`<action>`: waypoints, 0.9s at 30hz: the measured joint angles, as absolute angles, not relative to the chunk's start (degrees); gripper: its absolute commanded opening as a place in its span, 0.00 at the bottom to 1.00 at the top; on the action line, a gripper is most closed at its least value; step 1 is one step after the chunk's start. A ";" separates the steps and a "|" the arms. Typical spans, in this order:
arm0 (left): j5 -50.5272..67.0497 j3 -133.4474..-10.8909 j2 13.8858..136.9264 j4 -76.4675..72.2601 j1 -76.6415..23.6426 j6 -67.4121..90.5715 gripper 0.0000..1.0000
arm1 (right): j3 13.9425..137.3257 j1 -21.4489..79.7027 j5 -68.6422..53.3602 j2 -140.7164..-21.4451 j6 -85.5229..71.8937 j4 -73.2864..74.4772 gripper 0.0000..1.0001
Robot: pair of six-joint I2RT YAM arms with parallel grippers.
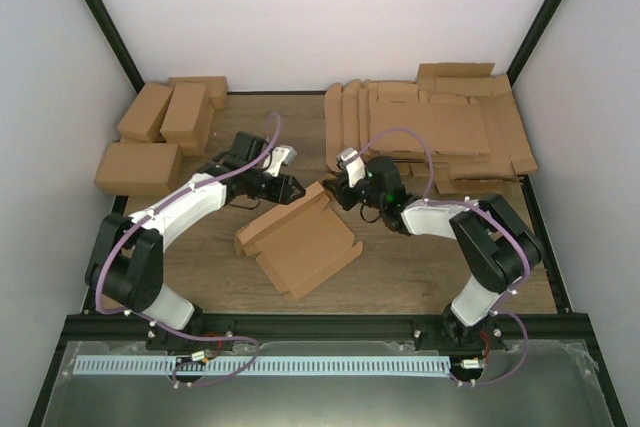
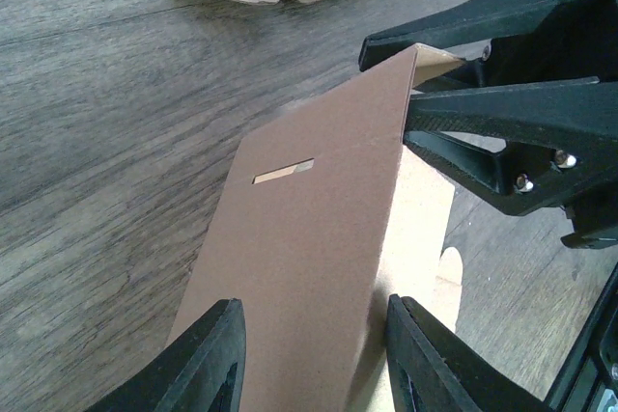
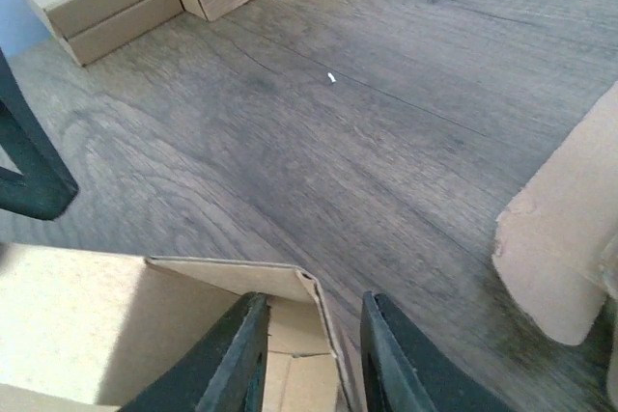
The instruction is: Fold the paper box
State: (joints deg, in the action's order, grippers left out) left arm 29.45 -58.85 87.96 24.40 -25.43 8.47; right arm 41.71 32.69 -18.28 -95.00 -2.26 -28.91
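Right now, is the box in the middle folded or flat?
Partly folded: the paper box has one wall standing upright; most of the rest lies flat.

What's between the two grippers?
A raised panel of the paper box, running from left gripper to right gripper; left wrist view shows it.

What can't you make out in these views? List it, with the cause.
- Left wrist view: whether the left tool presses the paper box; the bottom edge cuts off the contact.
- Right wrist view: whether the right tool pinches the box wall; the contact lies below the frame.
- Top view: both tools' jaws, too small to read; the count of flat blanks, which overlap.
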 measured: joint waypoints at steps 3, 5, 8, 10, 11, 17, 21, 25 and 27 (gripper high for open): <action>29.50 -58.85 87.99 24.43 -25.43 8.47 0.41 | 41.67 32.75 -19.38 -94.41 -2.17 -28.75 0.24; 29.52 -58.85 88.01 24.43 -25.43 8.47 0.41 | 41.56 32.88 -19.62 -93.95 -2.15 -28.71 0.20; 29.58 -58.85 88.01 24.56 -25.43 8.49 0.41 | 41.54 33.10 -19.27 -93.78 -2.13 -28.40 0.11; 29.58 -58.85 88.01 24.60 -25.43 8.49 0.41 | 41.54 33.15 -18.59 -93.67 -2.20 -28.10 0.05; 29.58 -58.85 88.01 24.62 -25.43 8.49 0.41 | 41.54 33.21 -18.26 -93.54 -2.07 -27.86 0.04; 29.74 -58.85 88.01 24.80 -25.43 8.54 0.41 | 41.54 34.13 -15.38 -92.01 -2.70 -25.10 0.01; 29.71 -58.85 88.01 24.80 -25.43 8.71 0.41 | 41.56 34.46 -14.48 -91.20 -4.05 -23.42 0.01; 29.65 -58.85 88.01 24.75 -25.43 8.99 0.41 | 41.74 34.70 -13.96 -90.54 -5.78 -21.82 0.01; 29.65 -58.85 88.01 24.73 -25.43 9.21 0.41 | 41.95 34.89 -13.72 -90.21 -6.90 -20.84 0.01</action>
